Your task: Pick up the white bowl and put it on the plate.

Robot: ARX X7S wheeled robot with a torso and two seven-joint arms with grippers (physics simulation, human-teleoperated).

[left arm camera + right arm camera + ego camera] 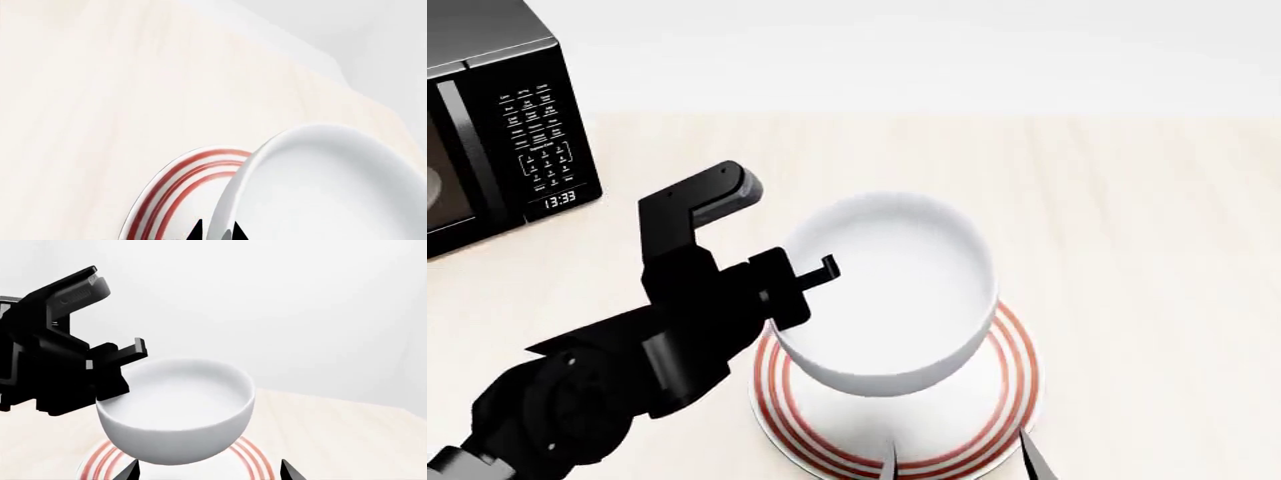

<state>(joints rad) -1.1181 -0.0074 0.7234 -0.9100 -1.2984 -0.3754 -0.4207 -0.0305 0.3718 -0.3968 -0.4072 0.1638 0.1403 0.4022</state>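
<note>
The left gripper is clamped on the rim of the white bowl, pinching the wall at about 9 o'clock on the bowl in the head view. The bowl hangs in the air over the plate; the right wrist view shows its base clear of the red rings, with a gap beneath it. From the head view the bowl covers the plate's middle and 12 o'clock side, and the ringed rim shows from 3 o'clock round to 8 o'clock.

The right gripper shows only as two dark fingertips spread wide apart, holding nothing, low and near the plate's 6 o'clock edge.

The grip is the main risk. The bowl is glossy, thick-walled and held by one side only, so its weight pulls away from the fingers; I judge it could slip or tip down towards 3 o'clock if the arm jerks. The bowl looks slightly tilted in the right wrist view, so letting go from this height could land it on one edge of its foot and send it rocking or sliding off the plate onto the table.

A hard descent could also shove the plate. The right arm's fingertips sit close enough that a sideways drift could knock the plate's rim. The microwave, out at 10 o'clock, is well apart and no concern.
</note>
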